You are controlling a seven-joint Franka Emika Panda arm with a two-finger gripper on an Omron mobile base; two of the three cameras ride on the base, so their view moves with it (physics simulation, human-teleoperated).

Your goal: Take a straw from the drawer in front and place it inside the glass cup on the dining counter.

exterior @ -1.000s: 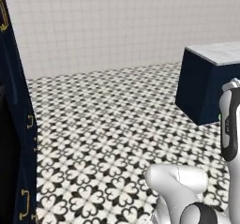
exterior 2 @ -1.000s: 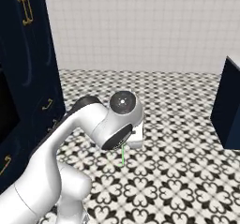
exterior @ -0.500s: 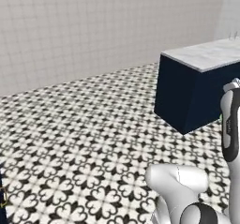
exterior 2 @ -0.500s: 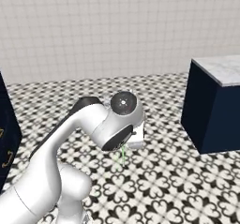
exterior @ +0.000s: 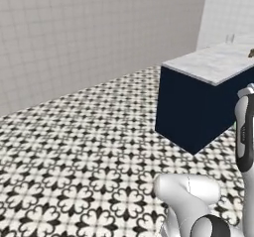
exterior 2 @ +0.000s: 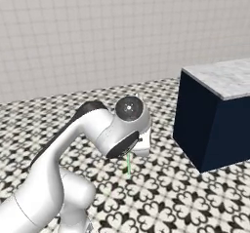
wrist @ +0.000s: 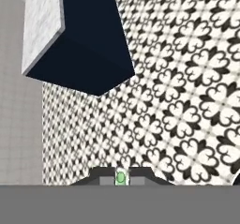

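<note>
Hand view | gripper [wrist: 121, 177] clamps straw [wrist: 121, 177] | dining counter [wrist: 43, 17] ahead

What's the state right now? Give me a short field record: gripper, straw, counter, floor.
gripper: shut on the straw, seen in the hand view
straw: light green, hanging below the hand over the floor in the right base view
counter: marbled top on a navy base, ahead and to the right
cup: too small to make out
floor: black-and-white patterned tile
</note>
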